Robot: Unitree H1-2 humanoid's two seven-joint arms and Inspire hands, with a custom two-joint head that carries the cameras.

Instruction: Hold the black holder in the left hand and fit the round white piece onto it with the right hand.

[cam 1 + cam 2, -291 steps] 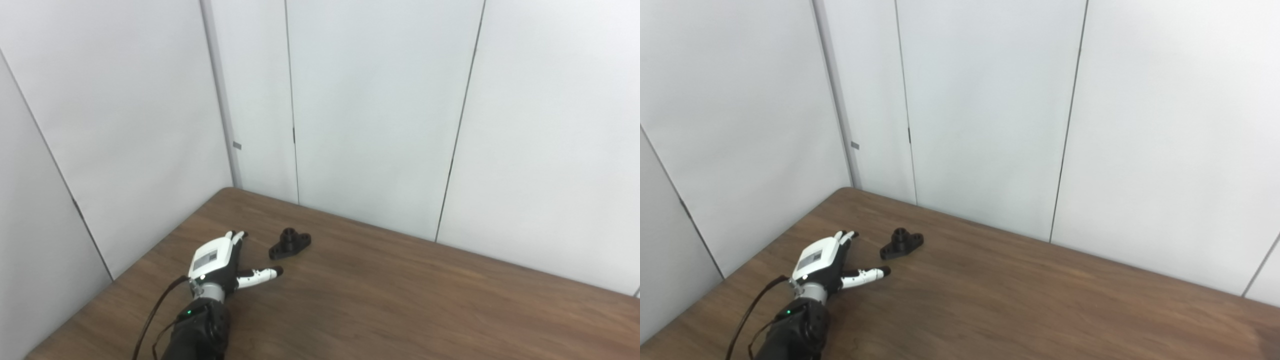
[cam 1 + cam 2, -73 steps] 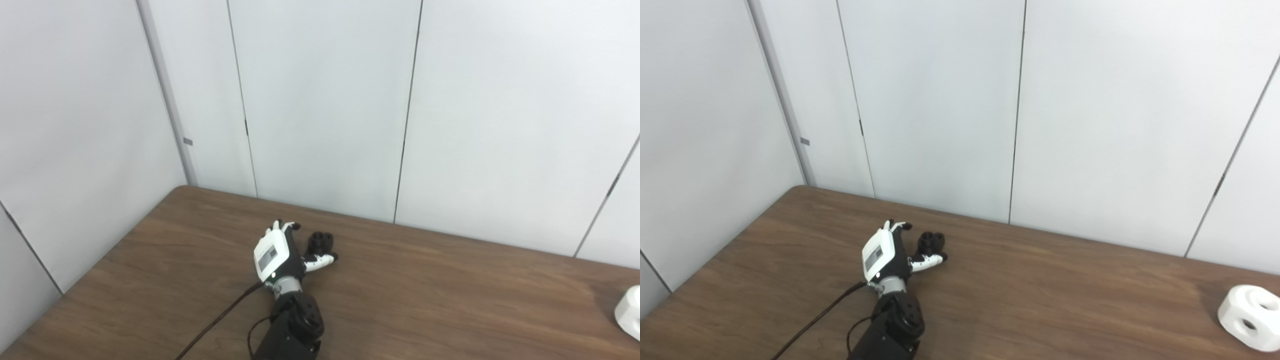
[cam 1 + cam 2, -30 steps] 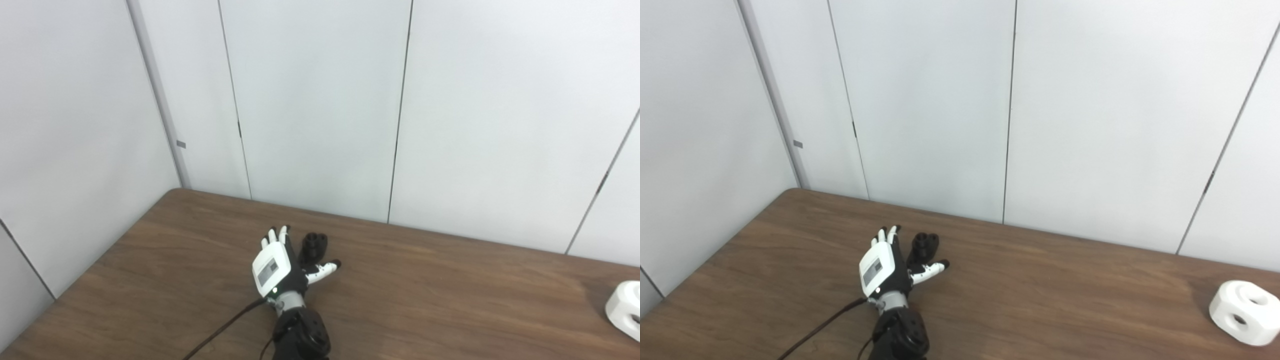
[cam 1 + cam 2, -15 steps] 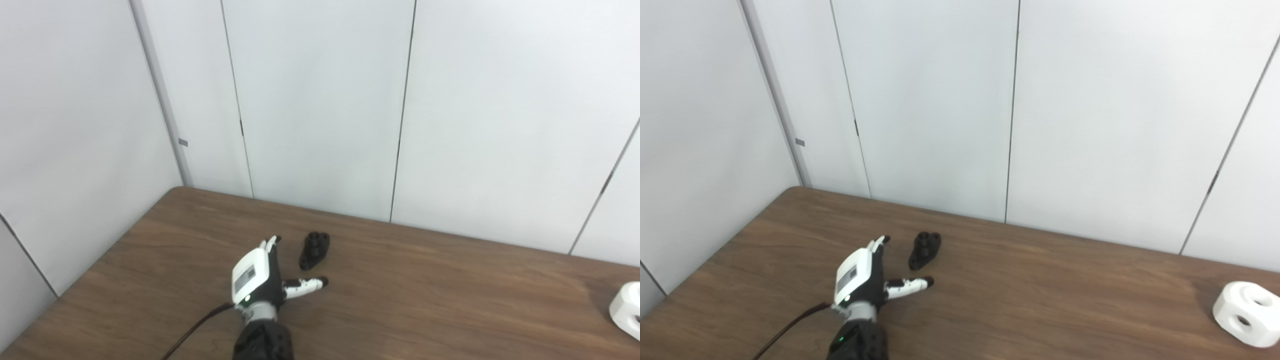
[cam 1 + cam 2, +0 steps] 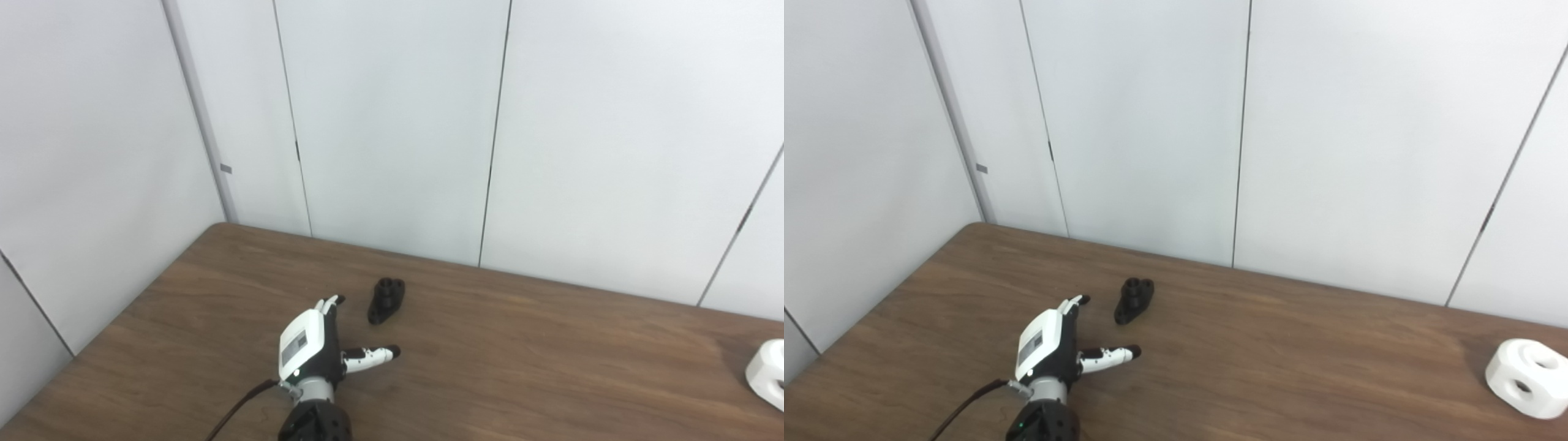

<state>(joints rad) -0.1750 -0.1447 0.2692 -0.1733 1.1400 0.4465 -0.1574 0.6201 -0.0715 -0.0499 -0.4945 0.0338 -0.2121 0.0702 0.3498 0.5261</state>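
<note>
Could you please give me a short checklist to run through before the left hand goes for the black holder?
1. Left hand open, holding nothing: ok.
2. Black holder free on the table, apart from the hand: ok.
3. Holder lying between fingers and thumb, ready to grasp: not ok, it sits just beyond the fingertips.
4. Round white piece in view, at the table's right end: ok.
5. Right hand in view: not ok, it is out of frame.
6. Which side of the holder faces up: cannot tell.

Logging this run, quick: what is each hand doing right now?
Left hand: open, holding nothing; the black holder lies apart from it on the table.
Right hand: not in view.
</note>
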